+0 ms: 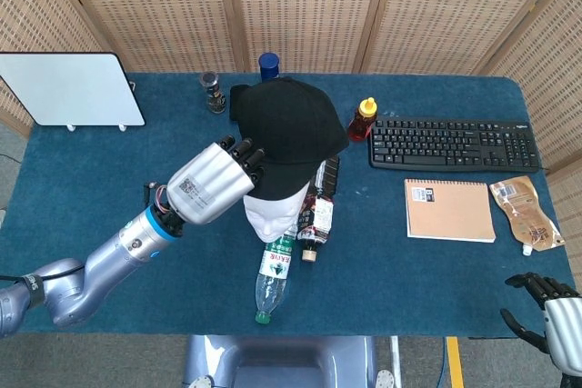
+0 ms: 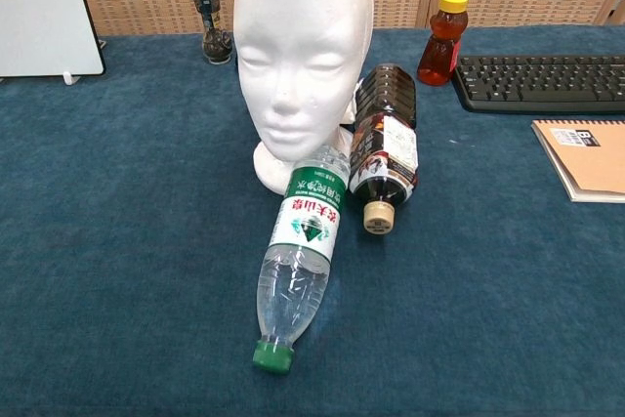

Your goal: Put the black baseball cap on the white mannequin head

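In the head view my left hand [image 1: 214,184] holds the black baseball cap [image 1: 289,126] by its brim, right above the white mannequin head [image 1: 274,213], covering most of its top. Whether the cap touches the head is unclear. The chest view shows the mannequin head [image 2: 303,56] upright and shaded from above; neither the cap nor my left hand shows there. At the bottom right corner of the head view, my right hand [image 1: 556,320] hangs off the table's edge, fingers apart and holding nothing.
Against the mannequin's base lie a clear green-capped water bottle [image 2: 299,271] and a dark sauce bottle [image 2: 383,153]. Further right are a honey bottle [image 1: 363,119], keyboard [image 1: 453,144], notebook [image 1: 449,210] and pouch [image 1: 525,213]. A white board [image 1: 68,88], a small grinder [image 1: 214,93] and a blue-capped bottle [image 1: 269,64] stand at the back.
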Robot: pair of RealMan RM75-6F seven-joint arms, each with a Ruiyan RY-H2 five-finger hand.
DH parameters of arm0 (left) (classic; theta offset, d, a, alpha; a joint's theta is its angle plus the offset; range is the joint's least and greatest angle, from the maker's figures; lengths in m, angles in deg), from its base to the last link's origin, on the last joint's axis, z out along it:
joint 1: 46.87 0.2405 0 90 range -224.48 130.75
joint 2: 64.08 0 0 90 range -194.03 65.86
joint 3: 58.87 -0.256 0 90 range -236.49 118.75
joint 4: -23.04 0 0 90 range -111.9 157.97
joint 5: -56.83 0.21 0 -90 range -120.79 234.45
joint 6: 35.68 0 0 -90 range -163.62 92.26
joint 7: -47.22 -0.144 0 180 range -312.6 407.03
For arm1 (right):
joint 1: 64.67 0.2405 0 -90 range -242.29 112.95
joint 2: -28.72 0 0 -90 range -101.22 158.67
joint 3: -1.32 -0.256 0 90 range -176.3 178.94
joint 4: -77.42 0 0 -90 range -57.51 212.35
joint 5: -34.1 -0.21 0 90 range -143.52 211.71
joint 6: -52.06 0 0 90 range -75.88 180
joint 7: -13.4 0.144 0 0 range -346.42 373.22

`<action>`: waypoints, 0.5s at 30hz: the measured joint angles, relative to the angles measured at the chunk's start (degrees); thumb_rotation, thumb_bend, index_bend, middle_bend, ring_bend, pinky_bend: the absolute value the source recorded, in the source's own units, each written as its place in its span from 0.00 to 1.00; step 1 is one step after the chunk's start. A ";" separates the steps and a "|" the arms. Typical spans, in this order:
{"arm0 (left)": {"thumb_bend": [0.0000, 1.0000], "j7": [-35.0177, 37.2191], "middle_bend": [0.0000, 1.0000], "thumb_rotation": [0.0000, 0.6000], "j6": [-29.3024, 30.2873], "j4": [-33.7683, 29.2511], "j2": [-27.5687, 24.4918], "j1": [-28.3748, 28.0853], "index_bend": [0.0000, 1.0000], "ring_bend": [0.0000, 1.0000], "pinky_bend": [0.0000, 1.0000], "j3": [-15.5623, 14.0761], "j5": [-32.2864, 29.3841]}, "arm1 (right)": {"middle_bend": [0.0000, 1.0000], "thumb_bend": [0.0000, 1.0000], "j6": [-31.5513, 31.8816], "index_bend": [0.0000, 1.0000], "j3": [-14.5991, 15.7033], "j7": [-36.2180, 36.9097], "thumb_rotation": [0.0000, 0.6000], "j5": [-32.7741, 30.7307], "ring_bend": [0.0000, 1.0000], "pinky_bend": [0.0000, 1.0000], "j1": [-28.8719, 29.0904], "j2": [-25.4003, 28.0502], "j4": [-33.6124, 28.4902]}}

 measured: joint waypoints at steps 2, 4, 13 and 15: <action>0.60 -0.76 0.51 1.00 -0.01 -0.71 -0.15 0.25 0.72 0.45 0.71 -0.85 0.46 | 0.46 0.23 -0.24 0.40 0.10 0.38 1.00 0.09 0.50 0.58 0.22 -0.36 0.38; 0.60 -1.69 0.51 1.00 -0.14 -1.31 -0.30 0.36 0.72 0.45 0.71 -1.39 0.82 | 0.46 0.23 -0.27 0.40 0.15 0.61 1.00 0.16 0.50 0.58 0.34 -0.59 0.66; 0.60 -4.63 0.51 1.00 -0.51 -2.61 -0.23 0.87 0.72 0.45 0.71 -3.86 2.73 | 0.46 0.23 0.28 0.40 0.24 1.21 1.00 -0.40 0.50 0.58 0.06 -0.79 1.35; 0.60 -5.46 0.51 1.00 -0.59 -2.78 0.45 1.22 0.72 0.45 0.71 -4.99 3.18 | 0.46 0.23 0.58 0.40 0.31 1.38 1.00 -0.45 0.50 0.58 -0.12 -0.89 1.62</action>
